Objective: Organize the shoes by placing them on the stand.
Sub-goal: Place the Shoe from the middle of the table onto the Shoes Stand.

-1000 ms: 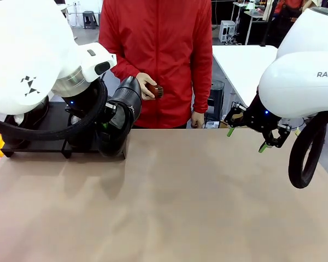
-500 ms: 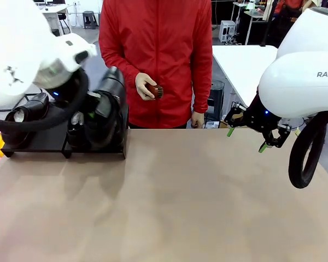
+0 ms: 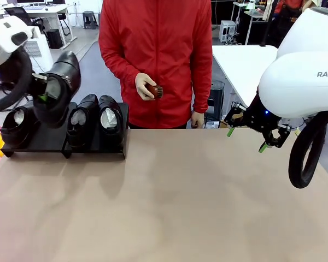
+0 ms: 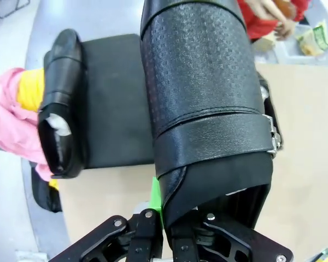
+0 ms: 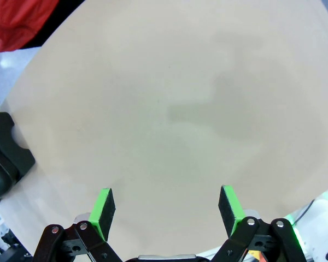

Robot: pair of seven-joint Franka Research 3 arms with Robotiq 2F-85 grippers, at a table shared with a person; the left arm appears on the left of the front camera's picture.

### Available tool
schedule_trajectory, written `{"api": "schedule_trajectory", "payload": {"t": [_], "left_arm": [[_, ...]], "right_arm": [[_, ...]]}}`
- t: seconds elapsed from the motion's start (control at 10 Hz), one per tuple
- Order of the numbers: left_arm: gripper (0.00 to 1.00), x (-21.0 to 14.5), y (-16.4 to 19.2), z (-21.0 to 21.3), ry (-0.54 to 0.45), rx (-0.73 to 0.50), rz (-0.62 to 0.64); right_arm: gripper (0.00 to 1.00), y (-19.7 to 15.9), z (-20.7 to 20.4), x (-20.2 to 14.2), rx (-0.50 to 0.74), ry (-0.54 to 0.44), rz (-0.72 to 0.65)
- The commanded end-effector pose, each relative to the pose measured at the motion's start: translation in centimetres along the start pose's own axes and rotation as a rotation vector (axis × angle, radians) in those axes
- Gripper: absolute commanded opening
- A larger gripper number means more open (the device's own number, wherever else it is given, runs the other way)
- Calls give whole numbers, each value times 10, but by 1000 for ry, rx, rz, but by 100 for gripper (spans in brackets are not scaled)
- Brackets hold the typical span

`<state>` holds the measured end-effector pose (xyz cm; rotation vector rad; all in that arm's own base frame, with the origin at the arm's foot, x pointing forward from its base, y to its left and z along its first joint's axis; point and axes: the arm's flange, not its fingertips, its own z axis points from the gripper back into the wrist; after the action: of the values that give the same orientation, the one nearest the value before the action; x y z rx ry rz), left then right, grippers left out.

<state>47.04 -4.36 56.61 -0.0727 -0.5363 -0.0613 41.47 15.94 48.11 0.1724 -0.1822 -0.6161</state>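
My left gripper (image 3: 44, 98) is shut on a glossy black shoe (image 3: 57, 93) and holds it tilted above the low black stand (image 3: 49, 143). It hangs over the gap between the leftmost shoe (image 3: 16, 125) and two shoes (image 3: 82, 120) (image 3: 110, 117) standing side by side on the right section. In the left wrist view the held shoe (image 4: 202, 98) rises from my left gripper (image 4: 164, 218), and bare stand (image 4: 117, 98) lies beside the far shoe (image 4: 63, 109). My right gripper (image 3: 245, 140) (image 5: 167, 206) hovers open over the table's right side, nothing between its green pads.
A person in a red jacket stands at the far edge, holding a small brown brush (image 3: 156, 91). Pink and yellow cloth (image 4: 11, 120) lies past the stand's left end. The tan table (image 3: 180, 196) spreads wide in front of the stand.
My left arm has swung left and up with the shoe, from the stand's right end to above the gap on the left section, uncovering the two right shoes. The right arm is still.
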Motion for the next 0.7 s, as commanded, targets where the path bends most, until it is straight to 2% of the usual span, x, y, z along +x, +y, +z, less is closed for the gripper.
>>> {"api": "schedule_trajectory", "payload": {"t": [0.0,0.4,0.6], "left_arm": [[0,22,21,-11,-16,46,47],[0,23,59,-52,-39,106,72],[0,21,62,-82,-21,192,80]], "right_arm": [[100,0,2,3,9,5,17],[100,0,2,3,9,5,17],[100,0,2,3,9,5,17]]}}
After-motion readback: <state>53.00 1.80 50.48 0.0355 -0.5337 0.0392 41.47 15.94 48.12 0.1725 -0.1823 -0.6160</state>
